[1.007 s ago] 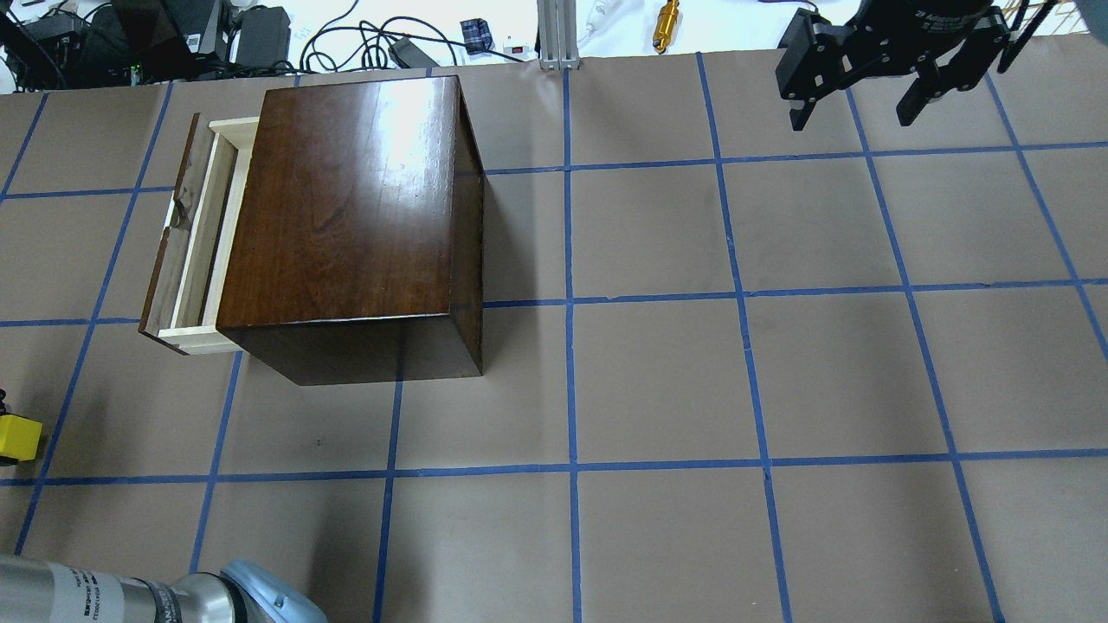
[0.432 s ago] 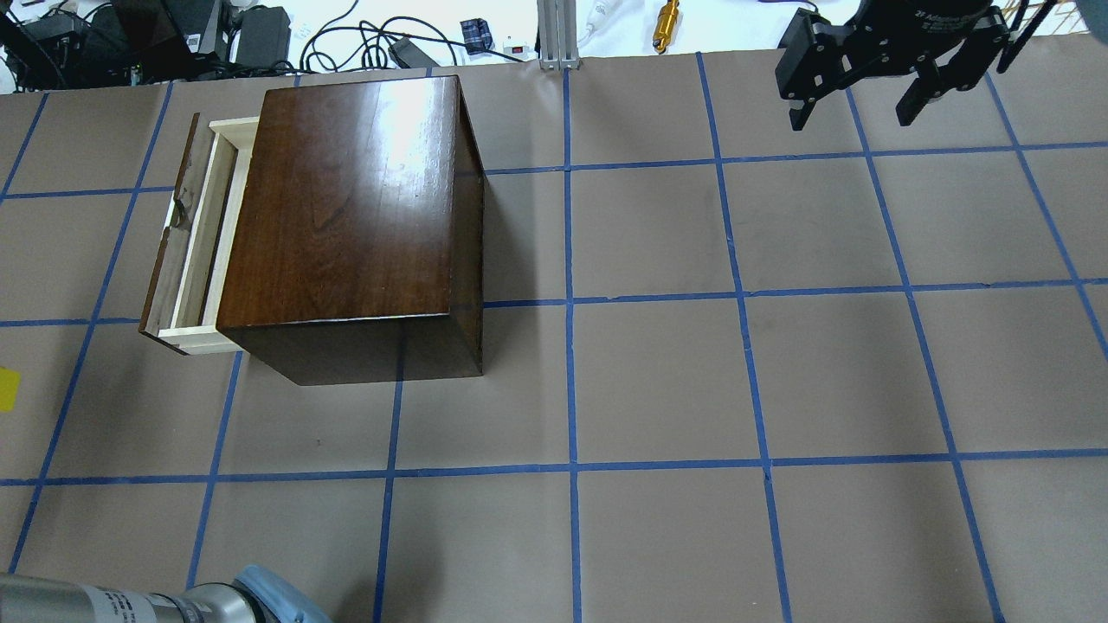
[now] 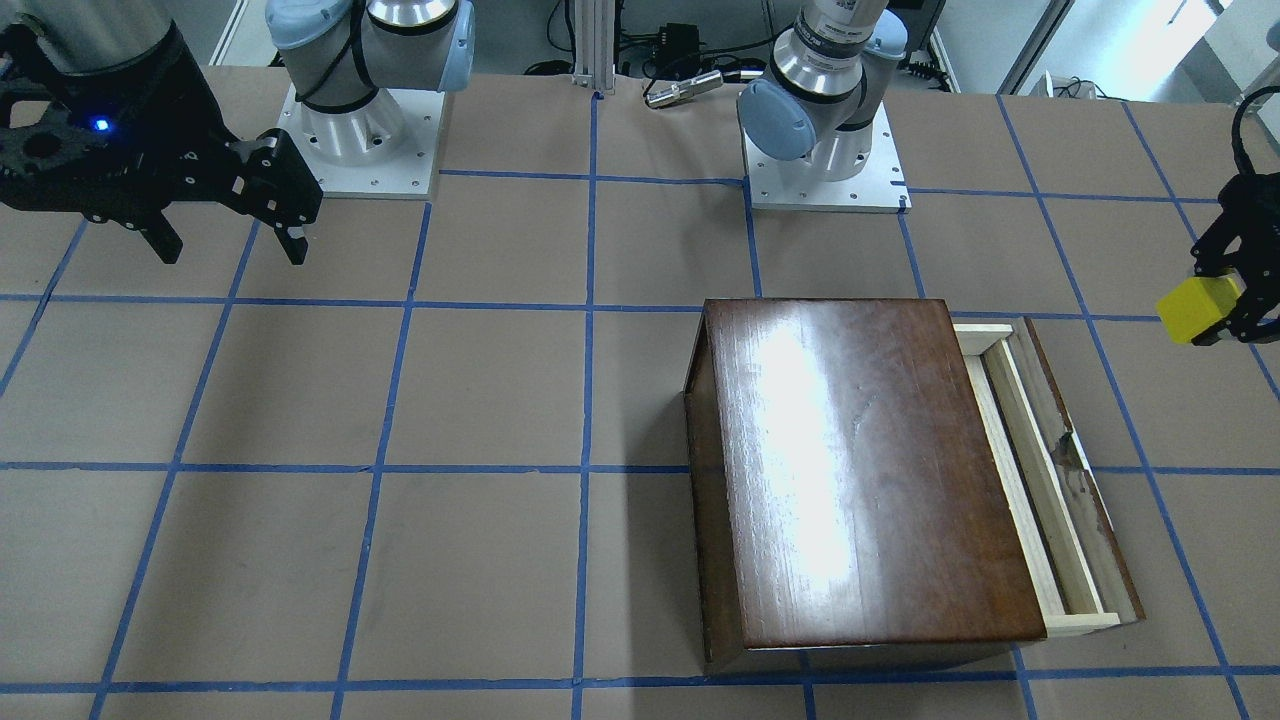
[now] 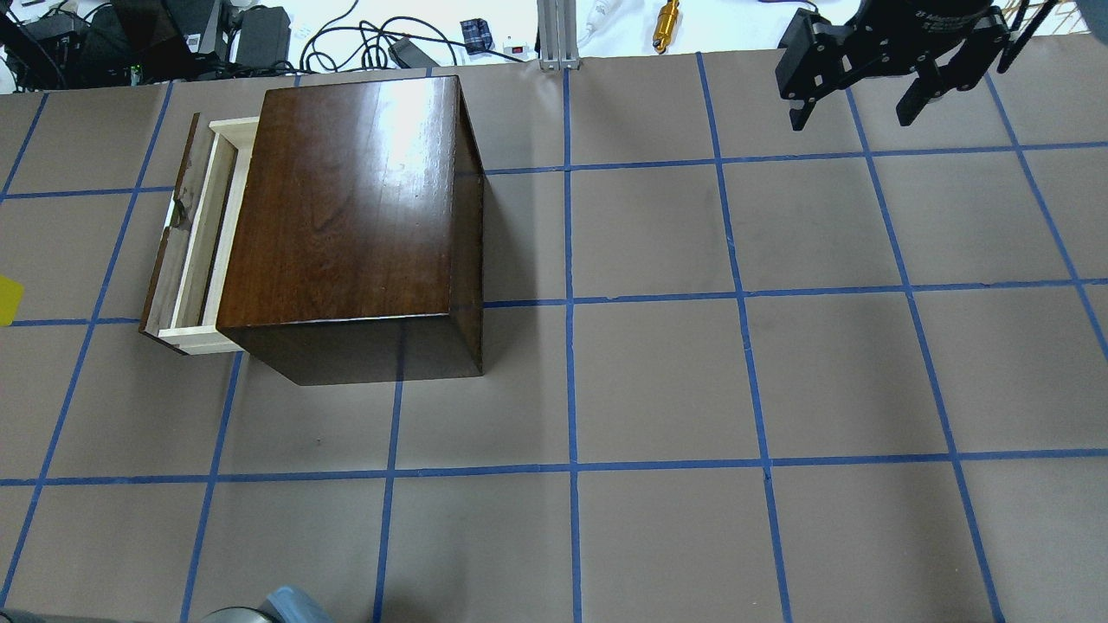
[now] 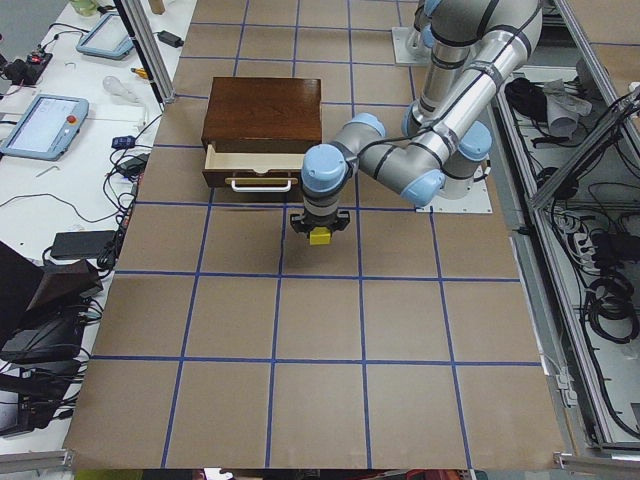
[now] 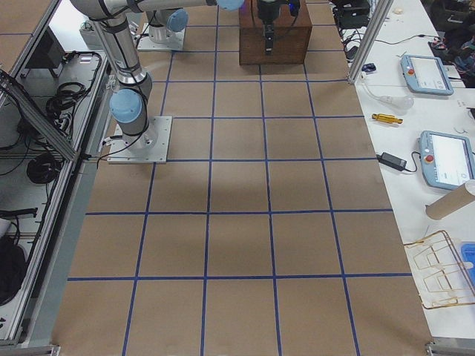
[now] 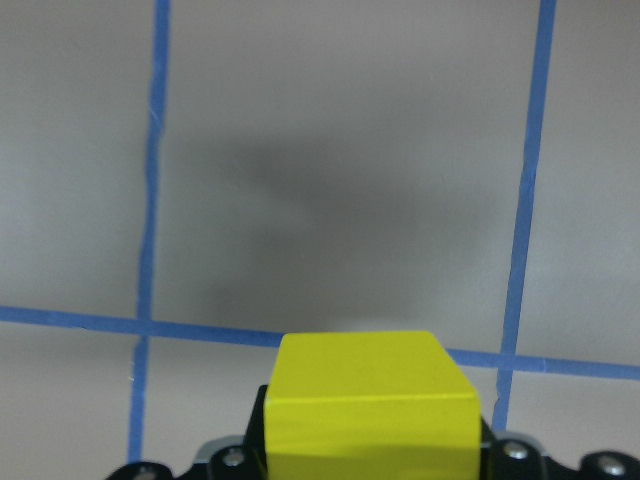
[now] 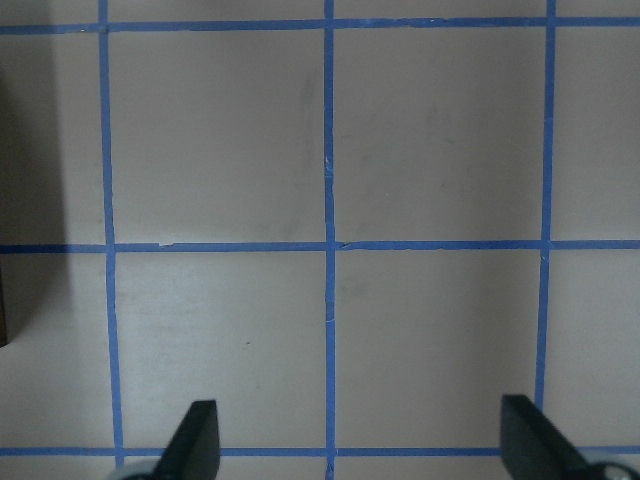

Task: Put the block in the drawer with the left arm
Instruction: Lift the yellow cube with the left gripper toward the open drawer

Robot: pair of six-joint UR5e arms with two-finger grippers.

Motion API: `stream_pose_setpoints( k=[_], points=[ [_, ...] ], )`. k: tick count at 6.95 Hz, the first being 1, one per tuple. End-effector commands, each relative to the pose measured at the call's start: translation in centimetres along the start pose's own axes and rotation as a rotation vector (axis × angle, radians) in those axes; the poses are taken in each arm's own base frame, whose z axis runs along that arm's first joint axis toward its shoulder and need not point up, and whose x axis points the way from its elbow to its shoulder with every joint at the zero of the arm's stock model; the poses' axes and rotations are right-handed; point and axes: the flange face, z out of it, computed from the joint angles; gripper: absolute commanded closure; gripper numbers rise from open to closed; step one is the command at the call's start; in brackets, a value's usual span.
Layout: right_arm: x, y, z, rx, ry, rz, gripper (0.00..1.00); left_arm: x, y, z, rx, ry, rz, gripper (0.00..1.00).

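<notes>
The yellow block [image 3: 1198,310] is held in my left gripper [image 3: 1222,306], which is shut on it above the mat. It sits off the open side of the drawer [image 3: 1045,470], apart from it. In the overhead view only a corner of the block [image 4: 7,299] shows at the left edge, left of the drawer [image 4: 192,242]. The left wrist view shows the block [image 7: 370,405] between the jaws over bare mat. The drawer is pulled partly out of the dark-brown cabinet [image 4: 346,199]. My right gripper [image 4: 857,108] is open and empty, hovering at the far right.
The two arm bases [image 3: 825,150] stand at the robot's side of the mat. Cables and a gold tool [image 4: 666,24] lie beyond the mat's far edge. Tablets [image 5: 40,125] lie on the side bench.
My left gripper has carried the block away from the robot along the overhead view's left edge, now level with the drawer. The left elbow has slid almost out of that view. The right arm is still.
</notes>
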Motion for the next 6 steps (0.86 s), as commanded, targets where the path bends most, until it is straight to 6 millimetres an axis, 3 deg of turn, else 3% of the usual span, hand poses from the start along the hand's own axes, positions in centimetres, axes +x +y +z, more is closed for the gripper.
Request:
stream_pose_setpoints(
  k=[1, 3, 4, 6],
  points=[
    [0.0, 0.0, 0.0, 0.000, 0.000, 0.001, 0.00, -3.8, -9.5, -2.1, -0.017, -0.013, 0.023, 1.00],
    [0.0, 0.0, 0.0, 0.000, 0.000, -0.001, 0.00, -6.3, -16.3, -0.6, 0.001, -0.006, 0.018, 1.00],
    [0.0, 0.0, 0.0, 0.000, 0.000, 0.001, 0.00, -7.1, -17.7, 0.1, 0.001, 0.001, -0.033, 1.00],
    [0.0, 0.0, 0.0, 0.000, 0.000, 0.001, 0.00, -8.7, -16.7, 2.3, -0.006, -0.014, -0.029, 1.00]
  ],
)
